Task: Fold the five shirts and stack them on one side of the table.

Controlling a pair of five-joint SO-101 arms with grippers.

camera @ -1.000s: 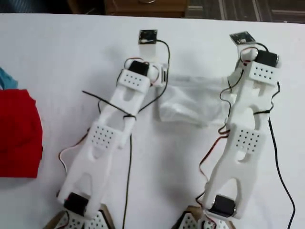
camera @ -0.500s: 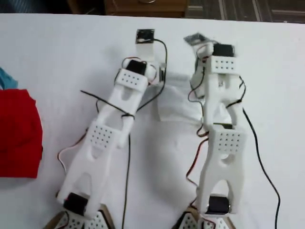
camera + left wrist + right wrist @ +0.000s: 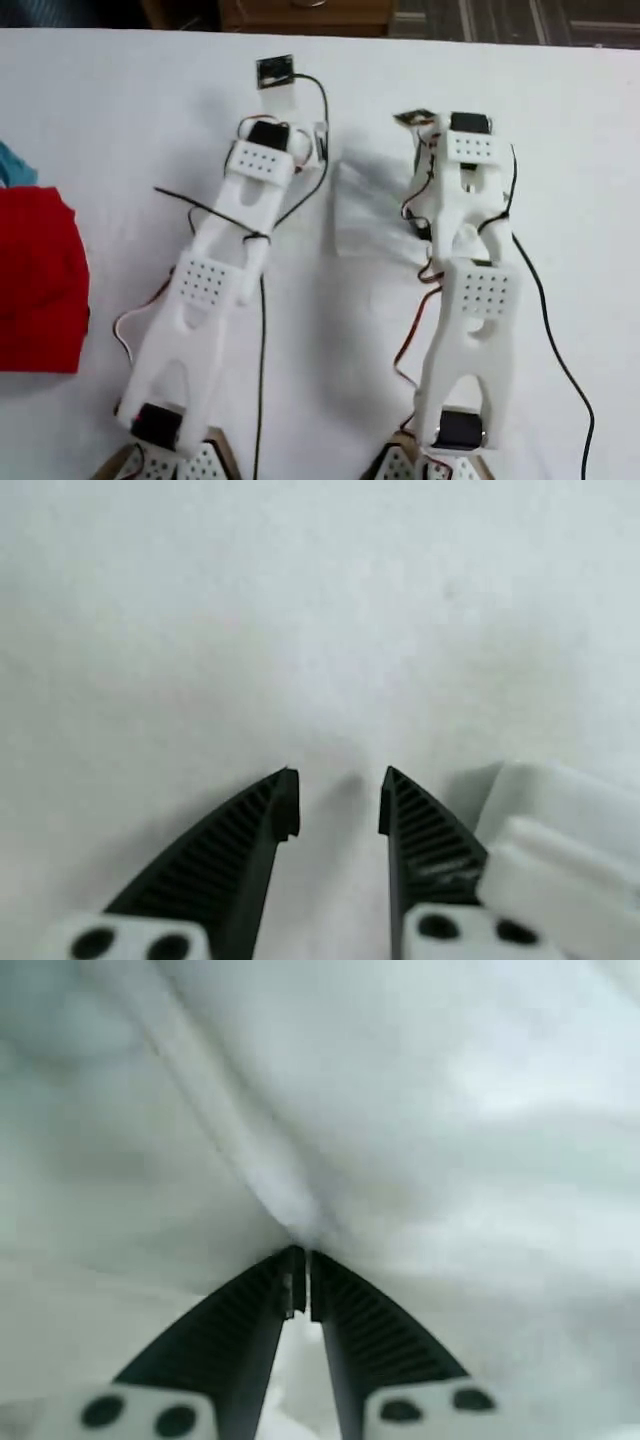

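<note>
Right gripper [image 3: 301, 1280] is pinched tight on a raised fold of the white shirt [image 3: 372, 205], cloth bunching at its tips. The shirt lies crumpled between the two arms, mid-way across the table [image 3: 120, 100]. Left gripper [image 3: 338, 805] hangs beside it, fingers apart, holding nothing. At the table's left edge sits a folded red shirt [image 3: 35, 280], with a bit of blue cloth [image 3: 10, 165] just beyond it.

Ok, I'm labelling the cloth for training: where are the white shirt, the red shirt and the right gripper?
white shirt [image 3: 370, 205], high view, middle of its visible cloth.
red shirt [image 3: 35, 280], high view, middle of the red cloth.
right gripper [image 3: 303, 1263], right wrist view, between the tips of its shut jaws.
</note>
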